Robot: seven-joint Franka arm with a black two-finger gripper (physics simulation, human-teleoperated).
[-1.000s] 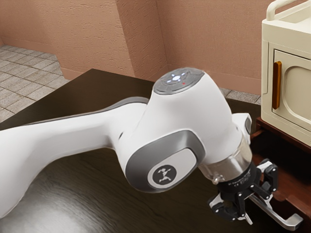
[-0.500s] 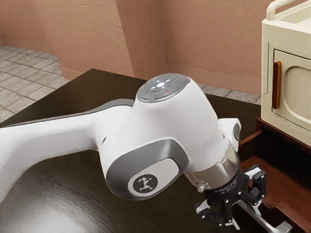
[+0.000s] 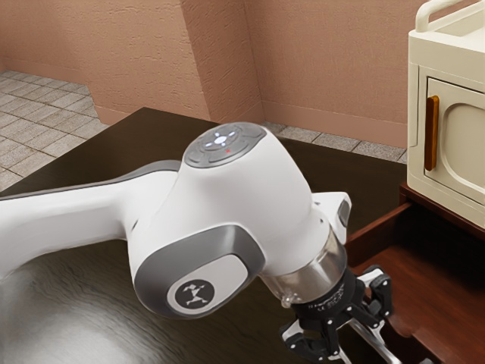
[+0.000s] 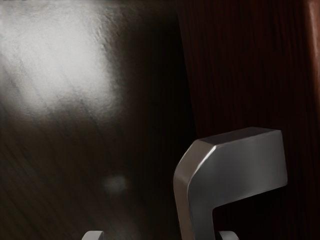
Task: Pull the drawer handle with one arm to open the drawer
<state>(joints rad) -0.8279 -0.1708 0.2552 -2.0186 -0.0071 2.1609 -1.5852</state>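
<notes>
Evidently One Drawer, Standing Open, Claw at Its Pull

Item: drawer (image 3: 379,232), red-brown wood, out from beneath the cream cabinet (image 3: 455,171), its inside exposed well back towards the casing.

Item: handle (image 4: 240,162), angular grey metal, fixed to the drawer's front; its bar runs between the claw's two fingers.

Item: claw (image 3: 360,343), black, fingers wide apart, not clamped. One fingertip (image 4: 229,236) lies close beside the bar, on the drawer-front side; the other is well apart from it. Presumably the nearer finger serves as a hook, so a pull needs no squeeze; contact itself I cannot confirm.

Item: arm (image 3: 227,197), white, reaching over the dark bench (image 3: 136,144), probably so placed to draw straight out.

Condition: opening appears far along. Any further pull should follow the drawer's line, lest the bar slip from an unclosed hold.
</notes>
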